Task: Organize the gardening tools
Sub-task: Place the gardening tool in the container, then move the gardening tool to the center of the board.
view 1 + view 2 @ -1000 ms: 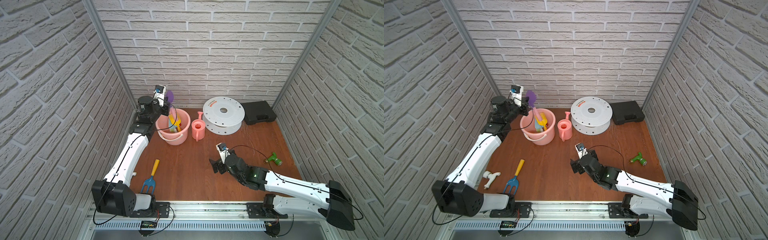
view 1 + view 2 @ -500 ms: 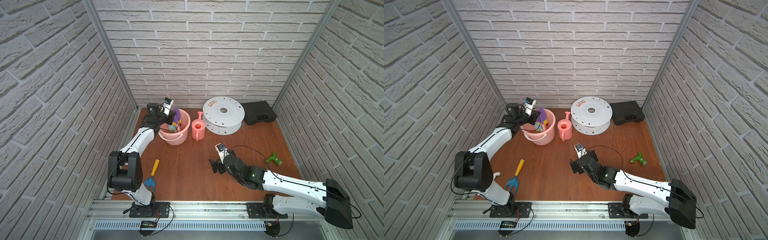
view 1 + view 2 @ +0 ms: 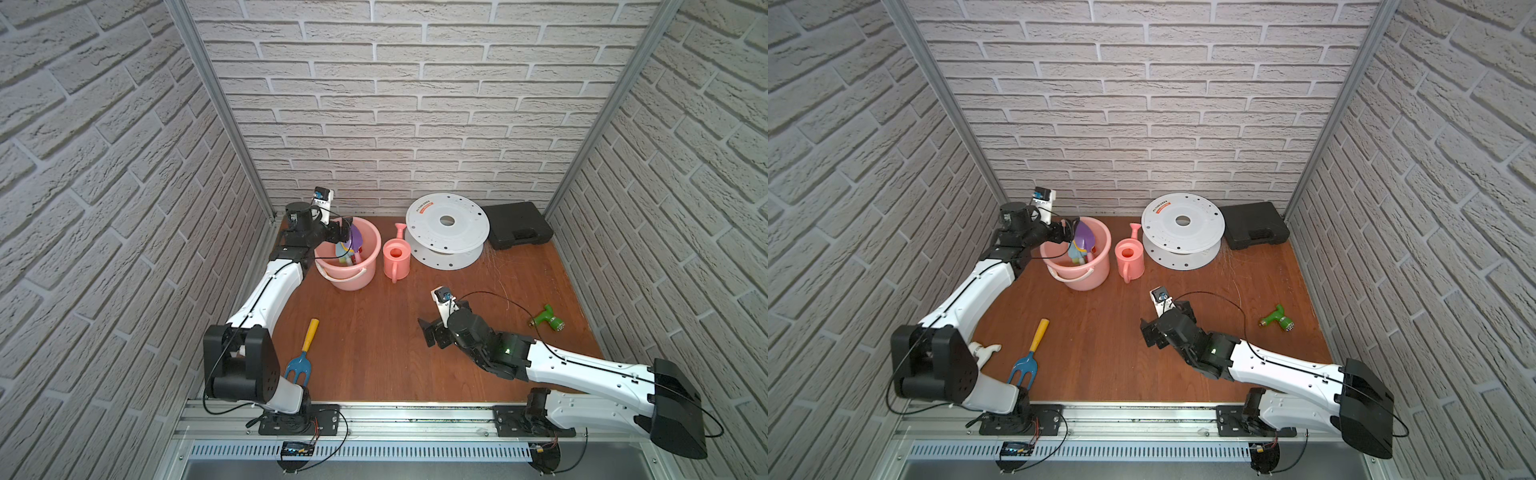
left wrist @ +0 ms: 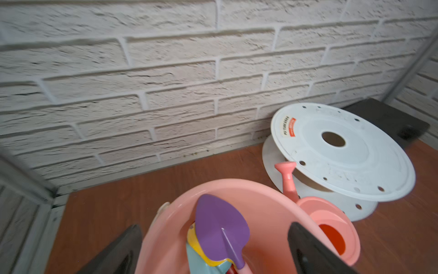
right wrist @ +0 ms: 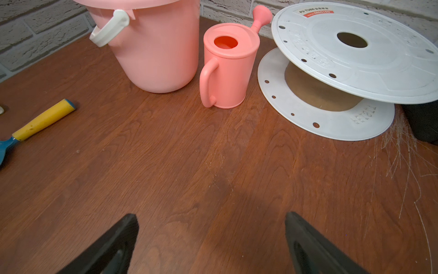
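One fork [image 3: 305,351] lies on the table [image 3: 374,353]; four tools [image 4: 201,262], purple trowel [image 4: 220,227] included, stand in one bucket [image 3: 353,278]. Left gripper [image 4: 214,225] gapes wide over it, right gripper [image 5: 211,214] wide above the table

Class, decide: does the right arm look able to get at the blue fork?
Probably: only bare table lies between the open right tool and the blue fork, though it lies near the left arm's base.
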You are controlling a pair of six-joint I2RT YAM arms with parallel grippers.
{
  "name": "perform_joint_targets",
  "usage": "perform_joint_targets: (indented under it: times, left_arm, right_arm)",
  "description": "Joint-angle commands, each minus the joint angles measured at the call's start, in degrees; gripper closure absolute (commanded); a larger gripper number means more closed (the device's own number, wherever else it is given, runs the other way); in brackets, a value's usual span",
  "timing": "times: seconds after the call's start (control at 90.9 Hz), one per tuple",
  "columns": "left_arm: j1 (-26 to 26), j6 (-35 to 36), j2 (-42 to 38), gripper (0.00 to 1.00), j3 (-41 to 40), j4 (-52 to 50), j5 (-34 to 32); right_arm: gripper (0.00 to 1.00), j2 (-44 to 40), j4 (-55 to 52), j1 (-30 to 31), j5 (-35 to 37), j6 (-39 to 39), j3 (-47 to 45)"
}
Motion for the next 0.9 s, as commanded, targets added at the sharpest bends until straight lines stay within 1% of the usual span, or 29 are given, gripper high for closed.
perform_joint_targets:
  times: [0.0,0.099,0.165,0.253,0.297,0.407,0.473,0.561,0.693,0.77,0.891]
  left_arm:
    - [0.3,-8.3,-7.6,0.02,-3.6,-2.7,-9.8]
    - [0.1,-10.5,-14.8,0.02,-9.6,-4.6,-9.9]
    - [-0.5,-11.3,-20.0,0.02,-13.8,-6.0,-11.1]
    - [-1.9,-13.4,-26.1,0.02,-18.4,-12.0,-16.2]
    - [-2.3,-15.7,-28.9,0.02,-19.9,-16.4,-18.6]
    - [-3.3,-21.9,-34.9,0.02,-24.5,-25.3,-21.0]
    - [-4.6,-26.7,-38.1,0.02,-28.1,-28.5,-23.3]
    - [-6.9,-32.5,-42.2,0.02,-33.5,-30.0,-26.9]
    - [-10.8,-36.5,-44.6,0.03,-39.7,-29.7,-32.3]
    - [-12.3,-38.0,-43.6,0.03,-41.3,-29.7,-34.9]
    - [-12.9,-40.5,-41.1,0.03,-42.9,-28.8,-36.9]
  right_arm:
    - [0.00,-1.7,0.5,0.5,-2.1,1.6,1.5]
    - [0.00,-1.2,-0.4,0.8,-3.3,2.0,2.3]
    - [0.00,-0.9,-1.3,1.3,-3.5,2.2,3.0]
    - [0.00,-1.4,-2.1,1.9,-3.5,2.3,3.4]
    - [0.00,-1.9,-2.4,2.1,-3.4,2.3,3.5]
    - [0.00,-3.6,-2.8,2.3,-3.2,2.3,3.2]
    - [0.00,-4.4,-3.0,2.4,-3.1,2.3,3.1]
    - [0.00,-5.0,-3.2,2.4,-3.1,2.4,3.1]
    - [0.00,-5.0,-3.4,2.4,-3.0,2.4,3.3]
    - [0.00,-5.0,-3.5,2.4,-3.2,2.4,3.3]
    - [0.00,-5.0,-3.7,2.4,-3.2,2.5,3.4]
